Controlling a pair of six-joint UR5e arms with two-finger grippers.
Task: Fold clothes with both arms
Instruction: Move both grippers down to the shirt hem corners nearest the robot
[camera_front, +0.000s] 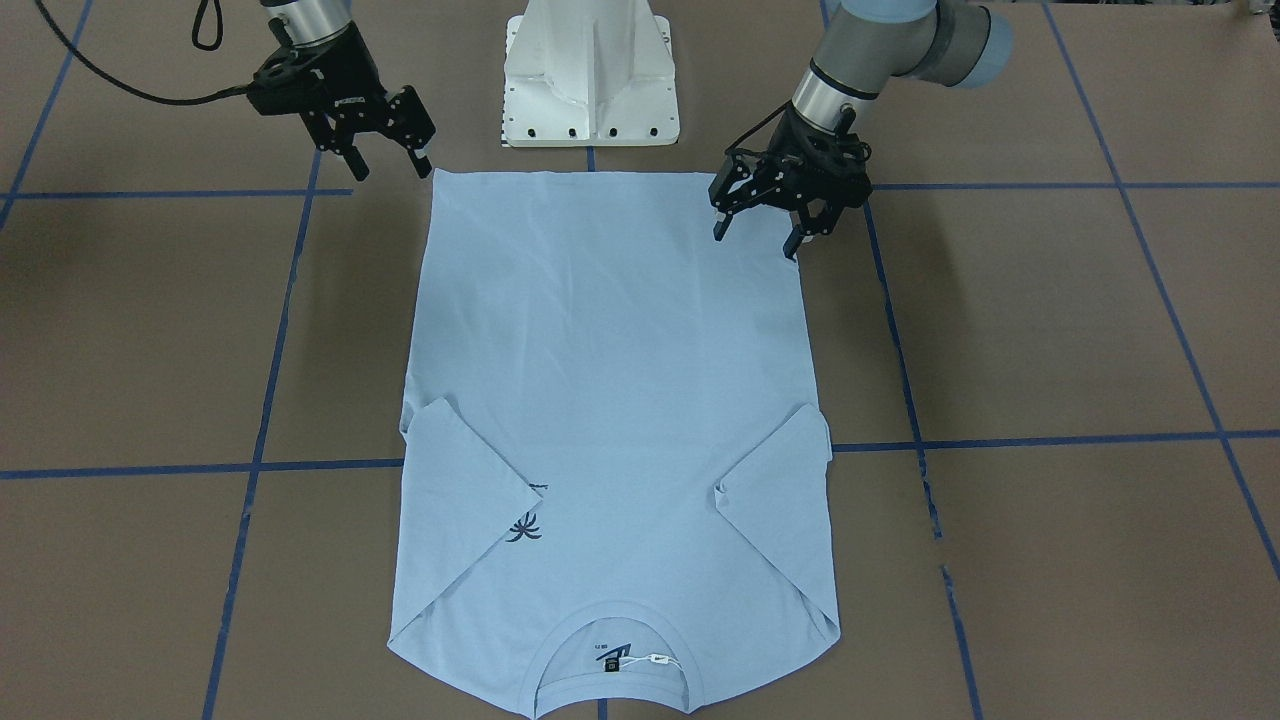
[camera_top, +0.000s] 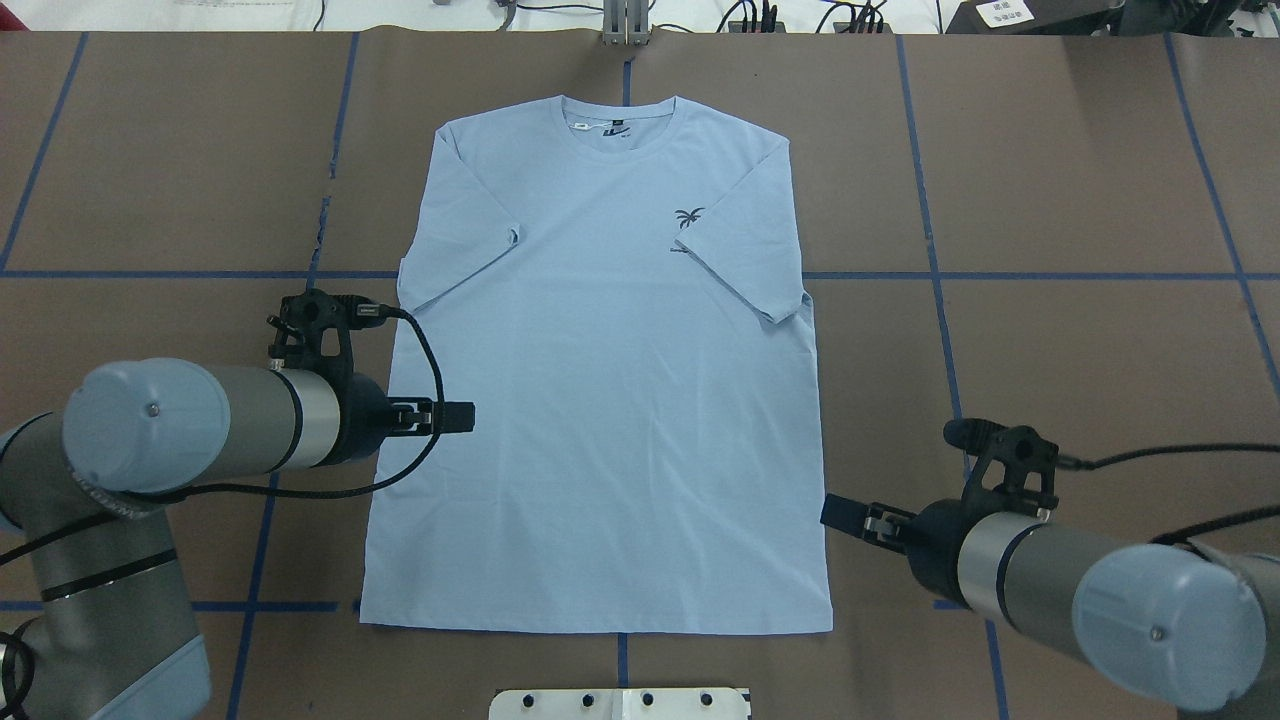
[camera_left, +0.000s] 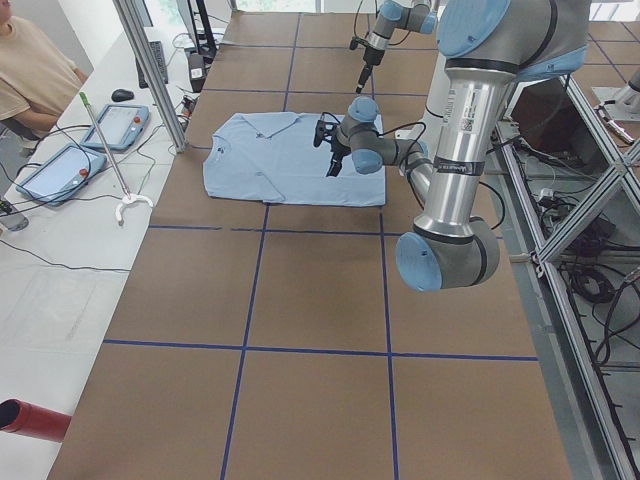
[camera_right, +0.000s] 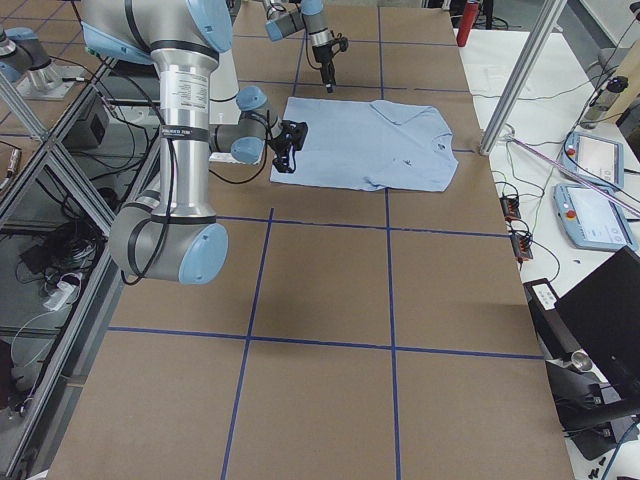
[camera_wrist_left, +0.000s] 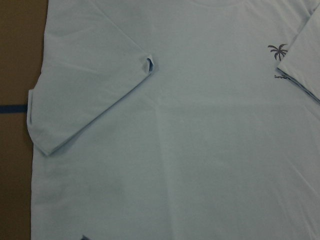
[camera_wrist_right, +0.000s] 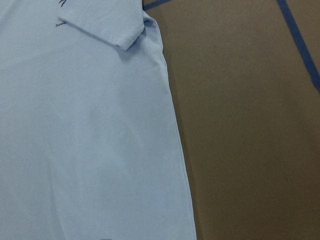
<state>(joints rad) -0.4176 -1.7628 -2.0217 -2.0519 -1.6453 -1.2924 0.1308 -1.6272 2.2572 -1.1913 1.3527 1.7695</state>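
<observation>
Though nr shirt (camera_front: 610, 380), pedestal (camera_front: 590, 75) apart.

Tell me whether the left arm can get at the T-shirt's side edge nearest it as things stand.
Probably yes. The left gripper hangs open right over that edge of the T-shirt, and nothing shows between it and the cloth, so a short move straight down looks enough.

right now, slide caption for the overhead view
T-shirt flat, sleeves folded in; left tool and right tool at its sides
</observation>
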